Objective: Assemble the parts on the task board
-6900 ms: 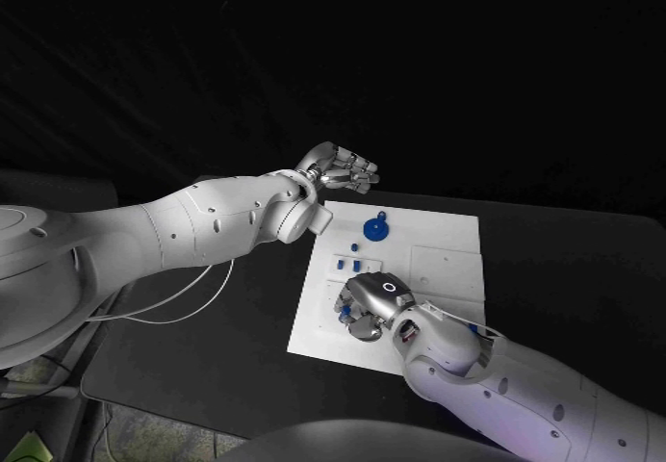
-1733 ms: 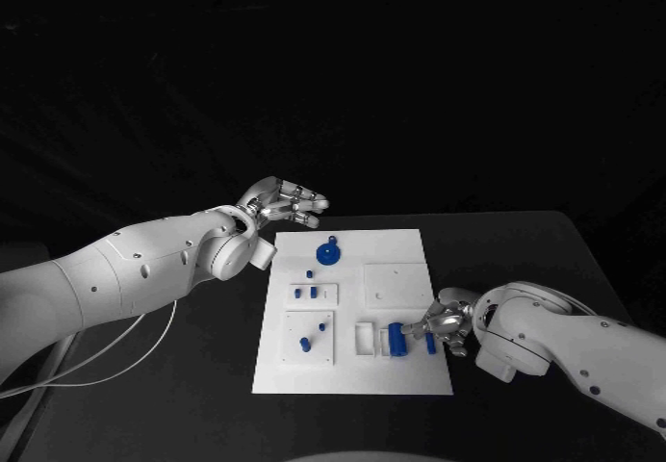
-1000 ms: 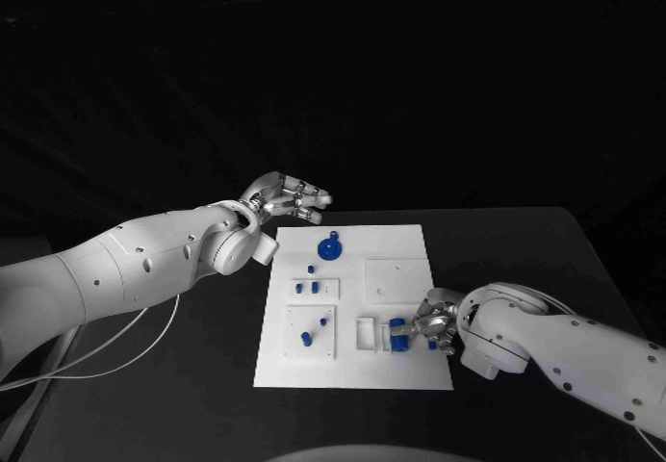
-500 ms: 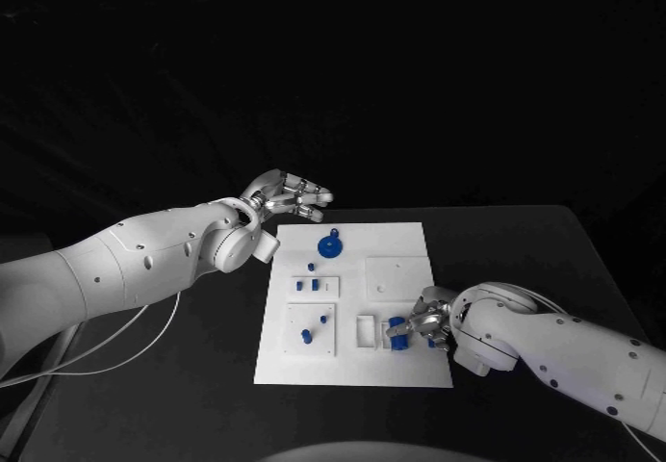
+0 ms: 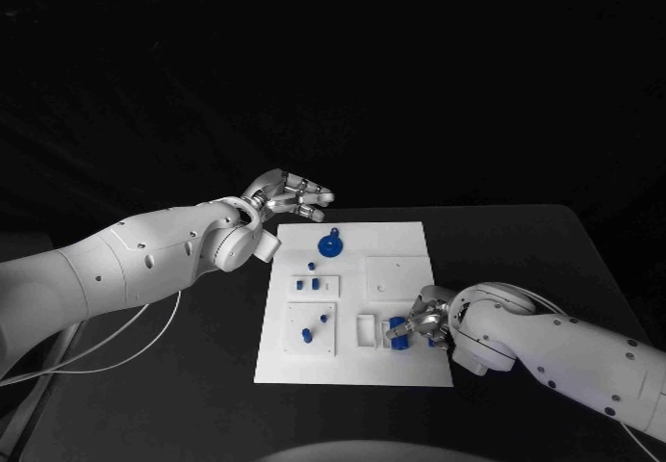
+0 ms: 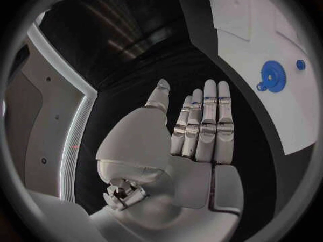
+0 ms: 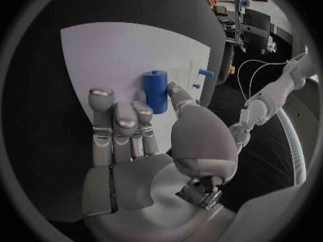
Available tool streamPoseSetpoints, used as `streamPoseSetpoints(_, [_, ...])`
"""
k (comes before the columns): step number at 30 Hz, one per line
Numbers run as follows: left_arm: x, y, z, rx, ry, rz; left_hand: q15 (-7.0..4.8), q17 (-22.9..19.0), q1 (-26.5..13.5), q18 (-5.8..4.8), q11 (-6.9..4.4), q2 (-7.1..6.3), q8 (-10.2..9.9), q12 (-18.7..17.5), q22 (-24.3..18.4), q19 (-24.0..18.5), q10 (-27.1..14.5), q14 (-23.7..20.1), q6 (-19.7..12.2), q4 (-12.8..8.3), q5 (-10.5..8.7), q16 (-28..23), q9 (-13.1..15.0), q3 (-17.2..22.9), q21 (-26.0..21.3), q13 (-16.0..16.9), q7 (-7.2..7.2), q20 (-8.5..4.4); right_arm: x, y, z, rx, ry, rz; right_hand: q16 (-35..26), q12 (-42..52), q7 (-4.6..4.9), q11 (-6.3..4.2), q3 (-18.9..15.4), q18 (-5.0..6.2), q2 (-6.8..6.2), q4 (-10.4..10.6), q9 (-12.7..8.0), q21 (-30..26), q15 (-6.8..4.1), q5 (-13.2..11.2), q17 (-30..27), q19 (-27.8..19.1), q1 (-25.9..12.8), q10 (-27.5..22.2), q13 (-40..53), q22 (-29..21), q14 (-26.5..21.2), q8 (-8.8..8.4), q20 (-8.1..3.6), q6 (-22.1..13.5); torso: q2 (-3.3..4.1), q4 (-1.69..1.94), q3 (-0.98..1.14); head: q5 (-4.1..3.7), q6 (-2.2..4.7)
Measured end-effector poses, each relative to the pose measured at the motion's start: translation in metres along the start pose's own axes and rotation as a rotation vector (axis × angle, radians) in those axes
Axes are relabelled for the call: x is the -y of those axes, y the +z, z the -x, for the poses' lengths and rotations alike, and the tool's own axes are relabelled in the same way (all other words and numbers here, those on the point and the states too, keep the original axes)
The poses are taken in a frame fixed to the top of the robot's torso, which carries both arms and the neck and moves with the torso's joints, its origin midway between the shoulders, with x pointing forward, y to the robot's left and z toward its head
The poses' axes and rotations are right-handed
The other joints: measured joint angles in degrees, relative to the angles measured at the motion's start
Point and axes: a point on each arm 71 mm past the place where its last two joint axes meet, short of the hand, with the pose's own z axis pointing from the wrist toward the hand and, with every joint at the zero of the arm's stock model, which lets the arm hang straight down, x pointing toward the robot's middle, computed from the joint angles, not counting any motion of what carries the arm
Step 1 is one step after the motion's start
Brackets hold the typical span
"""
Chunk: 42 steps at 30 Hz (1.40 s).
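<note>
Black surface [image 5: 555,250], white task board [image 5: 402,241]. Right hand [image 5: 424,320]: fingers grasp the blue cylinder [image 7: 155,91], lying flat at the board's 5 o'clock corner. Left hand [image 5: 289,195]: fingers released, at 11 o'clock, farther off.

Partly hidden behind the right hand [image 5: 426,320] — blue cylinder [image 7: 155,91]; contact with fingers [image 7: 116,115] too unclear to tell.

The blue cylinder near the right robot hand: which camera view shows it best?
The right wrist view shows it best: the blue cylinder stands large and unhidden on the white board, just beyond the fingers of the right robot hand. In the head view it is small and partly covered by that hand. The left wrist view gives no clear sight of it.
</note>
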Motion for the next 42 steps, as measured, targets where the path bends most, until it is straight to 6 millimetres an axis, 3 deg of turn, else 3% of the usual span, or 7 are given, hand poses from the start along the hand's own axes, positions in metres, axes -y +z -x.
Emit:
streamPoseSetpoints(5, [0.000, 0.000, 0.000, -0.001, 0.000, 0.003, 0.00, 0.05, 0.00, 0.00, 0.00, 0.00, 0.00, 0.00, -0.16, 0.00, 0.00, 0.00, 0.00, 0.11, 0.00, 0.00, 0.00, 0.11, 0.10, 0.00, 0.00, 0.00, 0.001, -0.001, -0.001, 0.010, 0.004, 0.003, 0.00, 0.00, 0.21, 0.00, 0.81, 0.37, 0.04, 0.81, 0.42, 0.38, 0.00, 2.10, 0.16, 0.01, -0.04, 0.00, 0.14, 0.00, 0.00, 0.00, 0.01, 1.22, 0.00, 0.00, 0.04, 0.03, -0.01])
streamPoseSetpoints(11, [-0.001, 0.000, 0.000, -0.001, 0.000, 0.007, 0.00, 0.05, 0.00, 0.00, 0.00, 0.00, 0.00, 0.00, -0.23, 0.00, 0.00, 0.00, 0.00, 0.16, 0.00, 0.00, 0.00, 0.16, 0.22, 0.00, 0.00, 0.00, 0.004, -0.006, -0.003, 0.023, 0.028, 0.014, 0.00, 0.00, 0.05, -0.53, 2.45, 0.61, 1.51, 2.45, 0.22, 1.29, -0.33, 12.76, 0.17, -0.10, -1.51, -0.57, -0.02, -0.01, -0.56, -0.95, 0.10, 1.94, 0.00, -0.03, 0.07, 0.04, -0.08])
streamPoseSetpoints(15, [-0.001, 0.000, 0.000, -0.001, 0.000, 0.009, 0.00, 0.05, 0.00, 0.00, 0.00, 0.00, 0.00, 0.00, -0.23, 0.00, 0.00, 0.00, 0.00, 0.15, 0.00, 0.00, 0.00, 0.16, 0.22, 0.00, 0.00, 0.00, 0.006, -0.012, -0.003, 0.024, 0.045, 0.021, 0.00, 0.00, 0.26, -0.87, 2.88, 0.84, 1.88, 1.59, -17.27, 1.47, -0.55, 11.86, 0.25, -0.10, -1.88, -0.39, 0.06, -0.01, -0.35, -0.35, 0.10, 2.14, 0.01, -0.06, 0.07, 0.04, -0.01])
streamPoseSetpoints(17, [-0.001, 0.000, 0.000, -0.001, 0.000, 0.010, 0.00, 0.05, -0.14, 0.00, 0.00, 0.14, 0.00, 0.00, -0.30, 0.00, 0.01, 0.00, 0.00, 0.31, 0.00, 0.00, 0.00, 0.00, 0.22, 0.00, 0.00, 0.00, 0.004, -0.017, -0.001, 0.021, 0.057, 0.032, 0.00, 0.00, 0.07, -0.94, 10.62, 0.91, 2.10, -7.66, -35.41, 1.47, -0.56, 10.82, 0.25, -0.10, -2.09, -0.33, 0.12, -0.01, -0.35, -0.69, 0.10, 2.33, 0.00, -0.08, 0.07, 0.04, 0.04])
streamPoseSetpoints(18, [-0.001, 0.000, 0.000, -0.002, 0.000, 0.010, 0.00, 0.04, -0.22, 0.00, 0.00, 0.22, 0.00, 0.00, -0.30, 0.00, 0.01, 0.00, 0.00, 0.33, 0.00, 0.00, 0.00, -0.02, 0.22, 0.00, 0.00, 0.00, 0.002, -0.019, 0.000, 0.022, 0.062, 0.037, 0.00, 0.00, 0.06, -1.03, 12.26, 1.35, 2.76, -9.81, -38.04, 1.47, -0.65, 9.99, 0.25, -0.10, -1.69, -0.42, 0.14, -0.01, -0.44, -0.97, 0.11, 2.31, -0.01, -0.08, 0.07, 0.04, 0.06])
streamPoseSetpoints(39, [-0.002, 0.000, 0.000, -0.009, 0.000, 0.023, 0.21, 0.04, -0.46, 0.00, 0.21, -0.02, 0.00, 0.00, -0.57, 0.00, -0.20, -0.22, -0.20, 0.65, 0.00, 0.00, 0.00, -0.02, 0.22, 0.00, -0.20, 0.00, -0.021, -0.032, 0.010, 0.007, 0.112, 0.087, -0.27, 0.00, -0.36, -0.88, 8.50, 1.36, 4.40, -8.86, -39.14, 1.47, -0.68, 5.86, 0.25, -0.10, -0.78, -0.25, 0.08, -0.01, -0.40, -0.57, 0.11, 3.18, 0.04, 0.02, 0.04, 0.23, 0.11])
streamPoseSetpoints(42, [-0.002, 0.000, 0.000, -0.010, 0.000, 0.024, 0.21, 0.04, -0.46, 0.00, 0.00, -0.02, 0.00, 0.00, -0.66, 0.00, -0.41, -0.22, -0.20, 0.81, 0.00, 0.00, 0.00, 0.14, 0.22, 0.00, -0.20, 0.00, -0.025, -0.029, 0.009, 0.005, 0.107, 0.087, -0.27, 0.00, -0.43, -0.94, 6.38, 1.35, 4.87, -7.16, -39.10, 1.15, -0.68, 2.16, 0.25, -0.10, -1.25, -0.04, -0.16, -0.01, -0.39, -0.30, 0.11, 3.64, 0.04, 0.02, 0.04, 0.26, 0.10])
